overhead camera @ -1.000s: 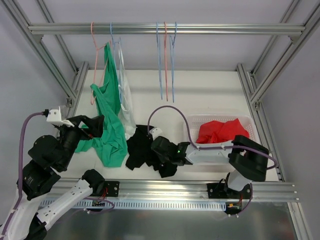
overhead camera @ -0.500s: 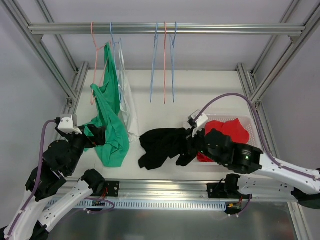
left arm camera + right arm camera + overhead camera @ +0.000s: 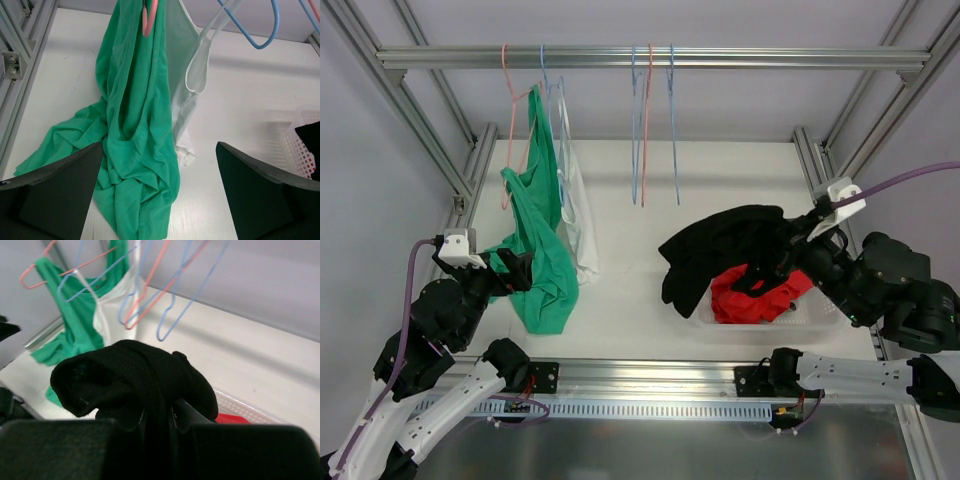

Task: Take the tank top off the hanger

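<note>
Fingers of right gripper (image 3: 160, 422) pinched tight on black tank top (image 3: 720, 250) — held above basket (image 3: 820, 317), over red cloth (image 3: 750, 297). Left gripper (image 3: 517, 270) wide open, empty — beside green tank top (image 3: 542, 250) on pink hanger (image 3: 508, 120).

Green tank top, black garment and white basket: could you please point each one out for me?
green tank top (image 3: 545, 282): top external view, on its bunched lower folds.
black garment (image 3: 720, 242): top external view, on the middle of the draped fabric.
white basket (image 3: 282, 145): left wrist view, on its mesh side wall.
</note>
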`<state>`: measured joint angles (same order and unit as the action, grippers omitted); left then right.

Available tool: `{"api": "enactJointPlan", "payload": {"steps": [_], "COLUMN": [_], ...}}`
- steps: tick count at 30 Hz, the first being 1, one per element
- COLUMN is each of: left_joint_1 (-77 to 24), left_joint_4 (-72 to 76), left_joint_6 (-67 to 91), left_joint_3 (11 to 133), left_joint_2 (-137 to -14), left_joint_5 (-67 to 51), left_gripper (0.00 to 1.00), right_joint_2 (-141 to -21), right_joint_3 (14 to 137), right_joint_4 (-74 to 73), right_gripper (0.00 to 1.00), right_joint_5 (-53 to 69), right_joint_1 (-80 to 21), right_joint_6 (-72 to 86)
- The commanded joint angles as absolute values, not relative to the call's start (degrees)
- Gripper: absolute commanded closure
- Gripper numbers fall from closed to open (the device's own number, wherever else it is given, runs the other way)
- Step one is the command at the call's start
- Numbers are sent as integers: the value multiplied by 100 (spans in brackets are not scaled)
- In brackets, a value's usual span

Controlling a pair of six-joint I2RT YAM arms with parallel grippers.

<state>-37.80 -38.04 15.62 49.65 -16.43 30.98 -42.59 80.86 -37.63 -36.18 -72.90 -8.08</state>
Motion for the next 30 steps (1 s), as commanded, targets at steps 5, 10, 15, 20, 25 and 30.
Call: {"api": "enactJointPlan", "payload": {"steps": [5,10,15,20,25,30], "left_joint_1": [-3762,-3762,-3762,-3762,-3762,-3762], "left_joint_4": [-3718,-3718,-3718,-3718,-3718,-3718], "left_joint_6": [1441,1459,1476,1477,1468,1476], "left_joint_3": [4931,4939,4939,4939,4939,4948], "left_joint_2": [-1661,-1679,-1609,-1591,-1608,-1600], "left_joint_5": [3199,3155,3164,3155,3120,3111], "left_gripper": [1,1,1,1,1,1], "right_joint_2": [-4245,-4368,-4473,-4404,-4315,-4560], "right_joint_3": [8508,8385,7693,6576,5549,4546], "right_joint_4": [-4807,-5018,-5036,-4220,-3596,-3244], "right_gripper": [100,100,100,100,100,100], "right_joint_5": [-5448,-5555,-4503,-2595,-1129,-265], "right_joint_1": [-7277,-7146,-6244,-5152,-3650,-2534], "right_joint_6": [-862,-721,-203,227,509,677]}}
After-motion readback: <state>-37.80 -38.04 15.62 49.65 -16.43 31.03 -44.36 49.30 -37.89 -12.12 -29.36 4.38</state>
